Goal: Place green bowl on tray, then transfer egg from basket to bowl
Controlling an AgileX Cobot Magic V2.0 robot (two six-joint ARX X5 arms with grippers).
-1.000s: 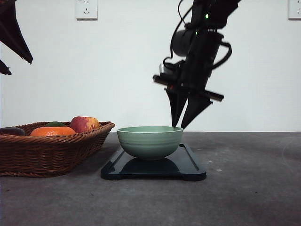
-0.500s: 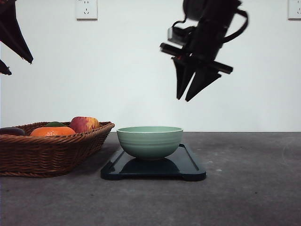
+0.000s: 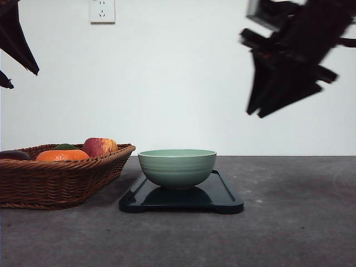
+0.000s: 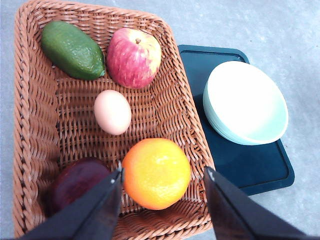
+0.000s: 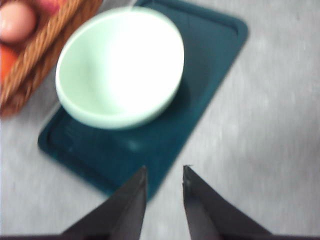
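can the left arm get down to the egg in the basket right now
Probably yes. The egg lies uncovered mid-basket, apart from the apple and orange, and the left gripper hangs open above it with nothing between.

I seem to work in a plain test room or lab rather than a lived-in kitchen. A bare white wall [image 3: 167,83] with a socket [image 3: 102,10] at eleven o'clock backs my bare grey surface [image 3: 289,222], with no furnishings around.
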